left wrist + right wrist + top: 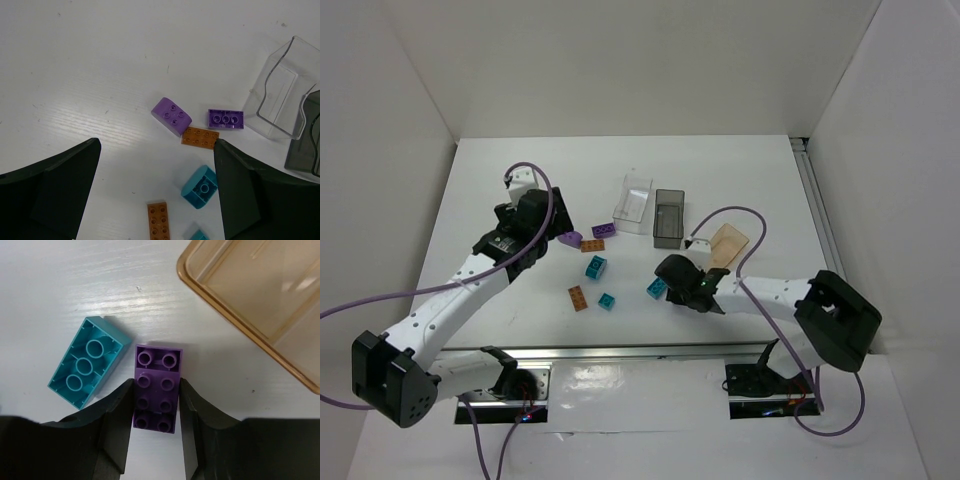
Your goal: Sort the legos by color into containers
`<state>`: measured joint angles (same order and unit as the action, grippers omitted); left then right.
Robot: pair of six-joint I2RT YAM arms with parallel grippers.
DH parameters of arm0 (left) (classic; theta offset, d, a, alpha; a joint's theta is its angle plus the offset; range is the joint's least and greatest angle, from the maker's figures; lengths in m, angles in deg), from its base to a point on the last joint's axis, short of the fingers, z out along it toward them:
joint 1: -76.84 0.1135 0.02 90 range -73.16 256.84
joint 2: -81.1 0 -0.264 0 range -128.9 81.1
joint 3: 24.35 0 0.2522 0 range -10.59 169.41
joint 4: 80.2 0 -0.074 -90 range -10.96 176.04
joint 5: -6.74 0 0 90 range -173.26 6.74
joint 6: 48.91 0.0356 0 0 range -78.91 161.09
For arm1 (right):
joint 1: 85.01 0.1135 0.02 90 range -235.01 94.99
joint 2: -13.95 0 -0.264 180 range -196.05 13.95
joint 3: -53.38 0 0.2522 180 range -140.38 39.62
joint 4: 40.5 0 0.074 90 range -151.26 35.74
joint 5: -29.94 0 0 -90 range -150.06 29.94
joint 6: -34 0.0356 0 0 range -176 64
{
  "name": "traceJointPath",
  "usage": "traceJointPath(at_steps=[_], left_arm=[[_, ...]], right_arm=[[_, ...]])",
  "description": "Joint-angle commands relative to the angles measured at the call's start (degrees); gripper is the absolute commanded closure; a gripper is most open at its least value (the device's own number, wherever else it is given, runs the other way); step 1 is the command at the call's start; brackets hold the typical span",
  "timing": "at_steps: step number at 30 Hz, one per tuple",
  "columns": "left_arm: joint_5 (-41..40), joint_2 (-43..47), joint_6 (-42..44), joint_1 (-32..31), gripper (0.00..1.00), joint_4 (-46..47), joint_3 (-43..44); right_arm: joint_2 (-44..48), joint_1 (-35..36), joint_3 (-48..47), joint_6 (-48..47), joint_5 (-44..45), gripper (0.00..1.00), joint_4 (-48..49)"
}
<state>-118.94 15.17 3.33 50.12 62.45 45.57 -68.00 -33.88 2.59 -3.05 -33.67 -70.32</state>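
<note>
Lego (156, 360) (purple) low-centre in right wrist view, long axis up-down the frame, in line with my fingers (115, 415), pinched across its narrow width by my right claw (156, 390), teal brick (90, 362) just beside at left, tan tray (250, 285) upper right and close, my left claw (157, 145) spread wide, far off.

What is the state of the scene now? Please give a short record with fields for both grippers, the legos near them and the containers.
right gripper: shut on a purple lego, studs up
beside it: teal lego, hollow side up, on the left in the right wrist view
left gripper: open, holding nothing, above loose legos, among them an orange lego
containers: clear container, dark container, tan container
inside the containers: no lego seen
sorting: not yet begun
</note>
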Motion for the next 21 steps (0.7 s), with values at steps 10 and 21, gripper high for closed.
traceJointPath(at_steps=[10, 21], left_arm=[[5.88, -0.25, -0.56, 6.06, 0.0, -0.4, 1.23], [5.8, 0.27, -1.18, 6.59, 0.0, -5.32, 2.37]], right_arm=[[3.39, -3.05, -19.28, -12.94, 10.87, 0.76, -8.04], [-22.34, -18.96, -42.83, -26.75, -0.19, 0.73, 1.73]])
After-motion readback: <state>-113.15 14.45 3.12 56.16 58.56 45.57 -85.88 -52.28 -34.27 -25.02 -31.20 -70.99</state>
